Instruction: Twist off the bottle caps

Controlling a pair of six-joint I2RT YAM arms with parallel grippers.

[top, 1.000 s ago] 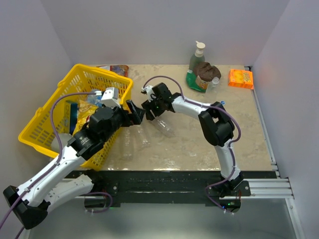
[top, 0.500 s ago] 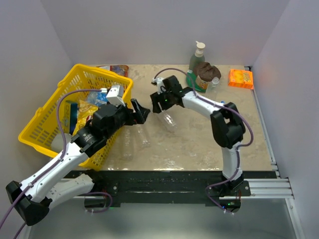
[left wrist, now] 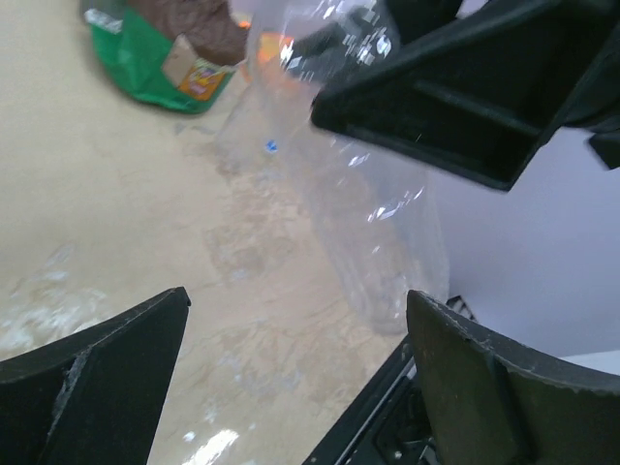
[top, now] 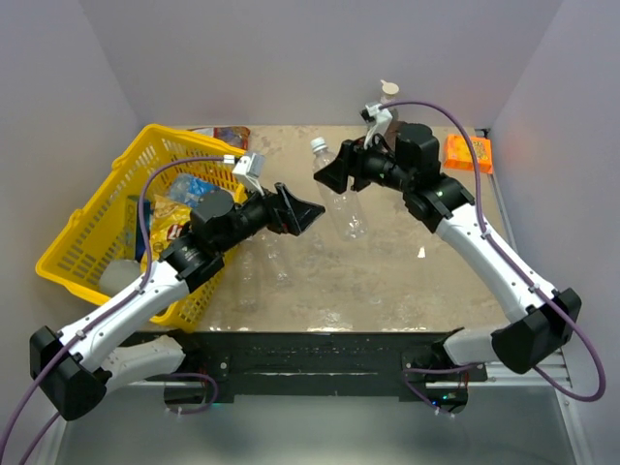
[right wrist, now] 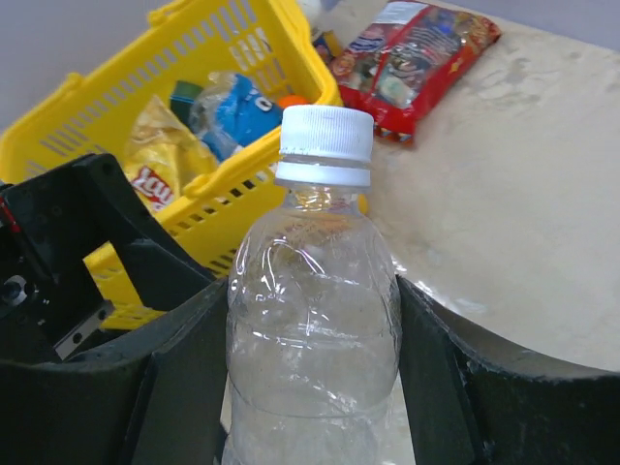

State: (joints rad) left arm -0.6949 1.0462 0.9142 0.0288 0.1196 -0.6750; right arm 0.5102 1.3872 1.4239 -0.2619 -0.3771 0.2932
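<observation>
My right gripper (top: 336,172) is shut on a clear ribbed bottle (top: 346,205) and holds it up off the table, neck tilted to the back left. Its white cap (top: 318,144) is on. In the right wrist view the bottle (right wrist: 315,320) stands between the two black fingers (right wrist: 184,378), with the cap (right wrist: 325,136) on top. My left gripper (top: 302,211) is open and empty, just left of the bottle's lower half. In the left wrist view the bottle (left wrist: 378,213) lies ahead of the wide-open left gripper (left wrist: 295,329). Two more clear bottles (top: 274,260) lie on the table below it.
A yellow basket (top: 97,208) with snack bags stands at the left, close behind my left arm. A red snack bag (right wrist: 417,58) lies behind it. A green bag (left wrist: 145,58), a green pump bottle (top: 387,92) and an orange packet (top: 468,152) are at the back right.
My right gripper has lifted the bottle off the table and swung it up and to the right. My left gripper has moved right towards it, still open.
</observation>
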